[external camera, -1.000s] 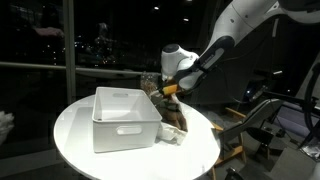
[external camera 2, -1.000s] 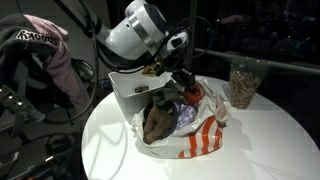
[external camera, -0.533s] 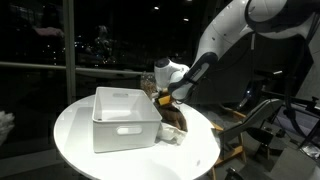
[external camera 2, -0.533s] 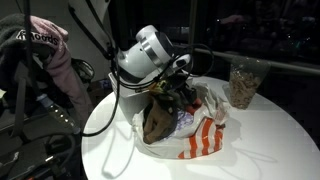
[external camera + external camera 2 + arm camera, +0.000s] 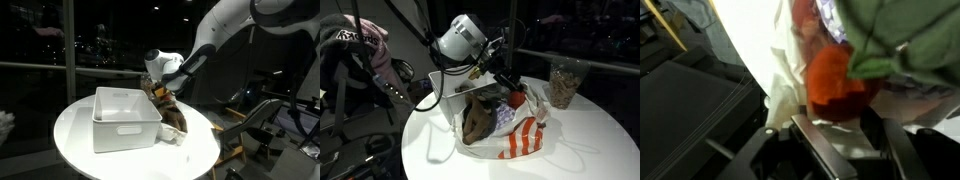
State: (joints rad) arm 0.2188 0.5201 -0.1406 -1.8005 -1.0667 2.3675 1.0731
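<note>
Round table (image 5: pixel 80 150), white bin (image 5: pixel 125 118) on it, clothes heap (image 5: pixel 480 125) tight against the bin, jar (image 5: pixel 563 82) well apart. Red cloth (image 5: pixel 835 85) on the heap, tucked under green cloth (image 5: pixel 905 35). Arm reaching down steeply, gripper (image 5: pixel 502 82) tilted just above red cloth, jaws apart, whether clamping anything unclear.

Arm (image 5: pixel 222 28) enters from the upper right in an exterior view, white links sloping down and leftward. Wrist (image 5: pixel 460 38): round white housing, tilted, cables trailing off it. End effector (image 5: pixel 503 80) angles down from the wrist, low over the worktop. Wrist view: fingers (image 5: pixel 812 138) stand apart at the bottom edge. Whether they are pinching cannot be told.
</note>
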